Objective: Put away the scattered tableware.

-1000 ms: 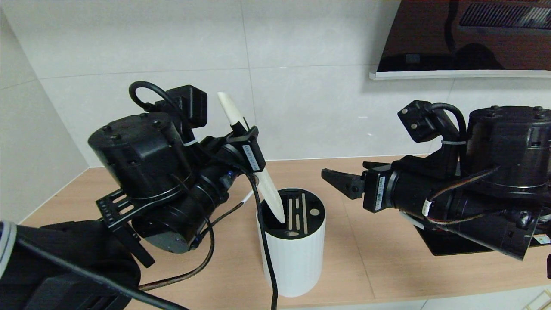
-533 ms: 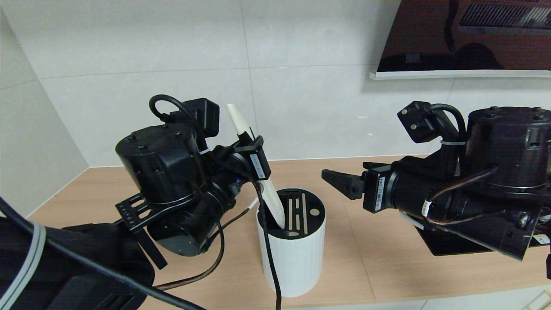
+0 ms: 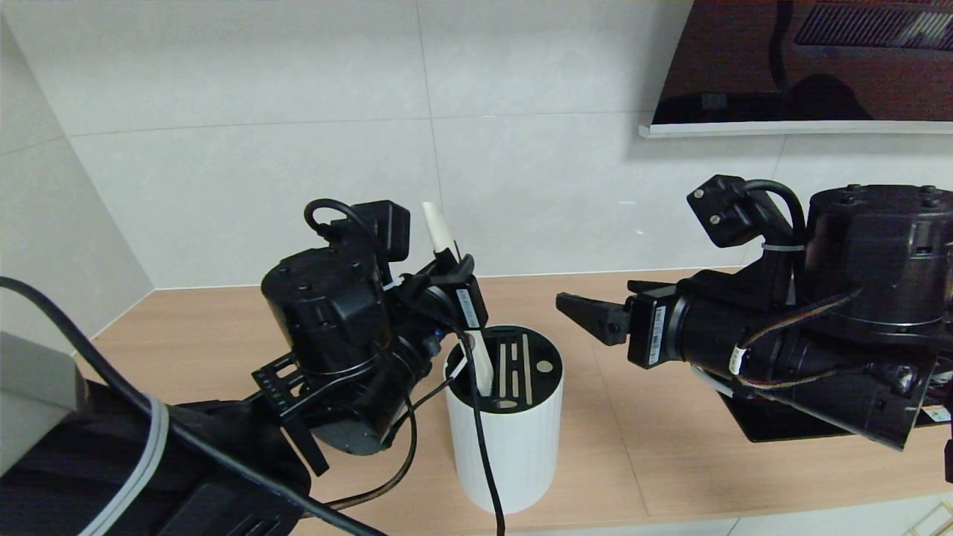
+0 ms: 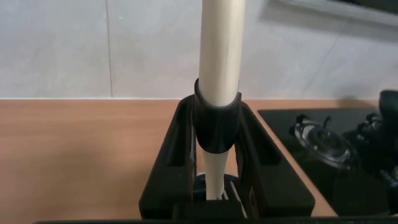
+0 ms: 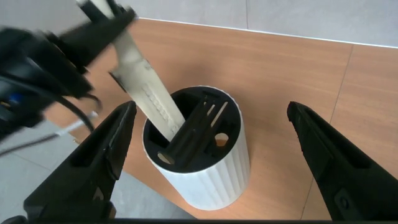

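Left gripper (image 3: pixel 463 286) pinching cream-handled, white-bladed knife (image 3: pixel 439 229).
Blade tilted, tip inside the open compartment of the white ribbed cylindrical holder (image 3: pixel 514 447); right gripper (image 3: pixel 588 313) spread wide beside the holder, not touching.

The left gripper (image 3: pixel 457 283), clamped on the white knife (image 3: pixel 438 229), has come down and in toward the white holder (image 3: pixel 514 439) near the desk's front edge. The knife's blade has sunk deeper into the holder's wide slot, so less of it shows above the rim. Its handle tip stands lower against the wall tiles.
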`<state>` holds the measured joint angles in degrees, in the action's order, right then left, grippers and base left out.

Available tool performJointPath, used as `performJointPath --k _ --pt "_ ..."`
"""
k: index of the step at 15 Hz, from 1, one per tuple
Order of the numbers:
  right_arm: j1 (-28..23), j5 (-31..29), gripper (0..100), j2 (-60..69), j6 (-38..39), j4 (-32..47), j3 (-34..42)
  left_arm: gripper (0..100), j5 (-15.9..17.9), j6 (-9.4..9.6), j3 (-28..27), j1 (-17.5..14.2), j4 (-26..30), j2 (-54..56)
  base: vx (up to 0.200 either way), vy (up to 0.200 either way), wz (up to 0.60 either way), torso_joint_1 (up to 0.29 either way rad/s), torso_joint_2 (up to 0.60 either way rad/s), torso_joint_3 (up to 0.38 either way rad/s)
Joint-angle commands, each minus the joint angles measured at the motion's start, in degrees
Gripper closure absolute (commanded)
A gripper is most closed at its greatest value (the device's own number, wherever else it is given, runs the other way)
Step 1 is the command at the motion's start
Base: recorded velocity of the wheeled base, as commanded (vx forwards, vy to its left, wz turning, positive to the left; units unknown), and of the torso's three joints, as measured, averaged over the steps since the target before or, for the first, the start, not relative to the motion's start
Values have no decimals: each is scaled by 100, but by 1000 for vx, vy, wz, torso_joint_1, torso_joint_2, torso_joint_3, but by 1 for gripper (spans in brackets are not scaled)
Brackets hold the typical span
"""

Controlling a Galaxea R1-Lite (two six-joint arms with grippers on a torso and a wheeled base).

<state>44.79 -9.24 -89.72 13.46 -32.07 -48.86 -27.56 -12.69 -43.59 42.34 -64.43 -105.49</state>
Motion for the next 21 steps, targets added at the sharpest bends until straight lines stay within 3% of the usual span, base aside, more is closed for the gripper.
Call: performJointPath --k 1,21 --pt "4 1 0 -10 -1 -1 -1 100 -12 -5 18 20 -8 -174 0 0 0 0 0 0" --pt "4 1 0 -19 -1 -9 -1 100 -21 -23 114 222 -35 -420 0 0 0 0 0 0"
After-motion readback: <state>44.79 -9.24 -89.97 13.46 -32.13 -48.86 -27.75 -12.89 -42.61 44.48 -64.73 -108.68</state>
